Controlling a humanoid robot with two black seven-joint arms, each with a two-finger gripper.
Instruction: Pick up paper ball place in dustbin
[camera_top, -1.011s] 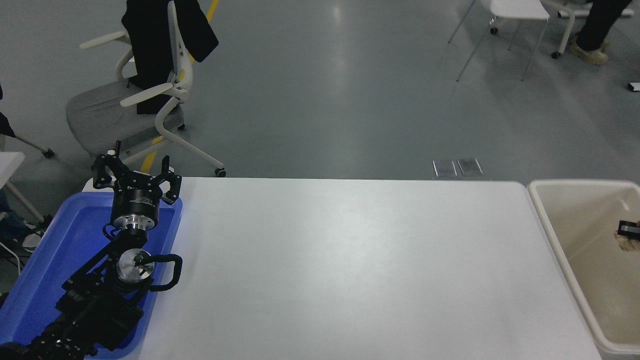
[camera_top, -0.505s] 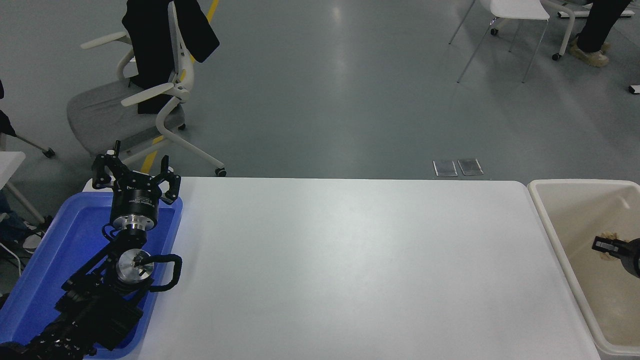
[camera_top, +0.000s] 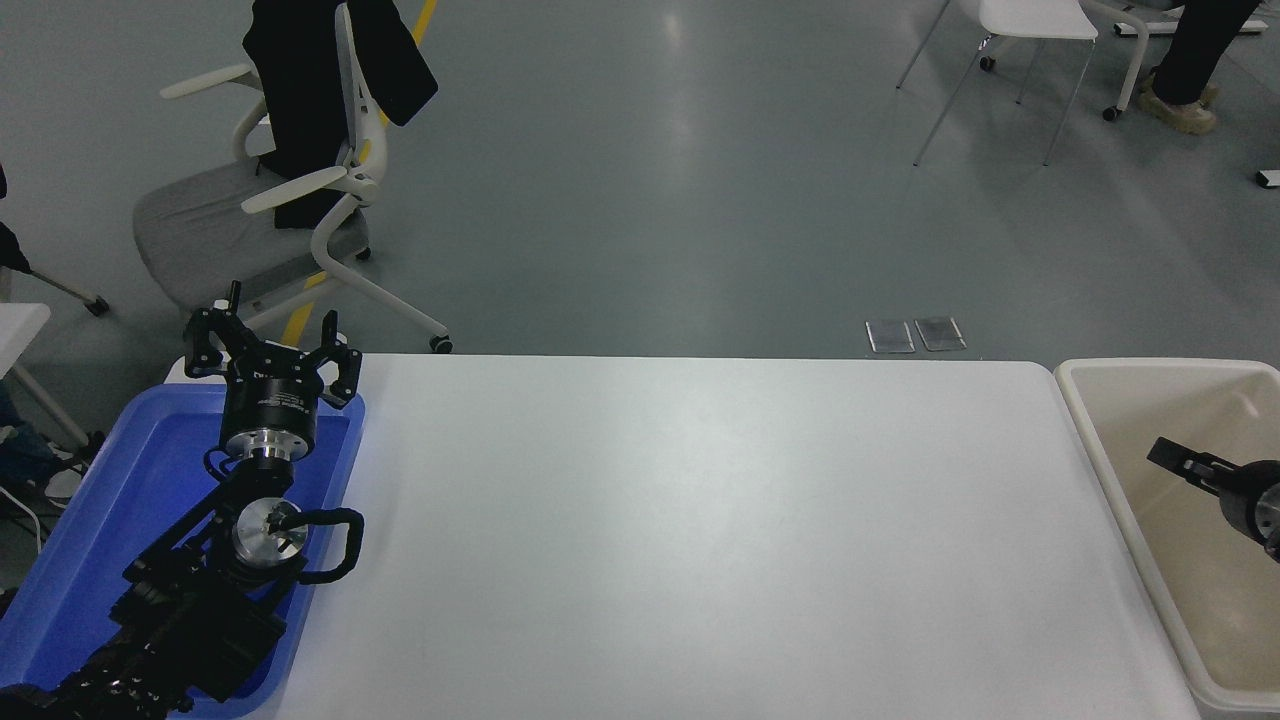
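The cream-beige dustbin stands at the table's right end, cut off by the picture's right edge. My right gripper comes in from the right edge and hangs over the inside of the dustbin, pointing to the upper left. No paper shows on it. The paper ball is not in view; the visible part of the bin's floor shows none. My left gripper is parked open and empty over the far end of the blue tray.
A shallow blue tray lies at the table's left end under my left arm. The white table lies between tray and bin. Chairs and a person's legs are on the floor beyond.
My right gripper moved left and down over the dustbin. The tan paper ball seen at its tip in the earlier frames no longer shows. The left arm has not moved.
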